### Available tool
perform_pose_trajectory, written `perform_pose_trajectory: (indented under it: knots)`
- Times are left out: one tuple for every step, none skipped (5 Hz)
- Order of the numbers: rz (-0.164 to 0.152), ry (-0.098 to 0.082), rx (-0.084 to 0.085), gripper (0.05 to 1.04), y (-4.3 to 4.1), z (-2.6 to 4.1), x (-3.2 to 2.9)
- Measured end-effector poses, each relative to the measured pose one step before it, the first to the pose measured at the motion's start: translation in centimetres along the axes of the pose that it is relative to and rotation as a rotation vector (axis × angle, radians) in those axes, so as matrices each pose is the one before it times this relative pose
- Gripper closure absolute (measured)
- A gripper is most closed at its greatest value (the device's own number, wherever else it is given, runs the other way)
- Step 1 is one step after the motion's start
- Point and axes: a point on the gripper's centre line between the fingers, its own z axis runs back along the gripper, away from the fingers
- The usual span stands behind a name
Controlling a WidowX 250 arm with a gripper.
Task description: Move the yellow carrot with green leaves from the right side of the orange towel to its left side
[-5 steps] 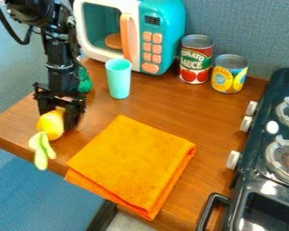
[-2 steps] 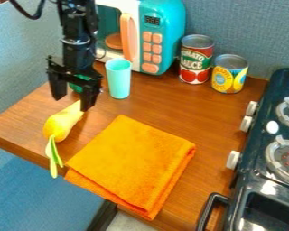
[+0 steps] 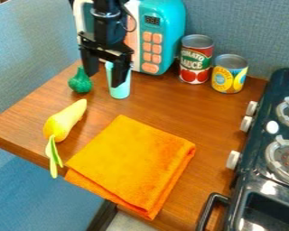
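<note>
The black gripper (image 3: 103, 81) hangs open at the upper left of the camera view, with nothing held between its fingers. Behind its right finger stands a light turquoise cup (image 3: 119, 90), partly hidden by it. Just left of the gripper a dark green, bulb-shaped toy (image 3: 81, 83) sits on the wooden table. Lower left, a yellow toy vegetable with green leaves (image 3: 63, 122) lies at a slant, its leafy end over the table's front edge. A folded orange cloth (image 3: 132, 163) lies to the right of the yellow one.
A teal and white toy microwave (image 3: 161, 27) stands behind the gripper. To its right are a tomato sauce can (image 3: 196, 61) and a yellow-labelled can (image 3: 229, 76). A dark toy stove (image 3: 261, 153) occupies the right side. The wooden table (image 3: 165, 113) ends at the left and front.
The gripper has let go of the yellow toy vegetable, then risen and moved right toward the cup. The vegetable now lies on the table, turned, and the green toy is uncovered.
</note>
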Motion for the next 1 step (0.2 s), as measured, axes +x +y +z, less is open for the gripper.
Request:
perform_pose_trajectory:
  knots:
    - [-0.0414, 0.0067, -0.0194, 0.074, -1.740, 0.479, 0.516]
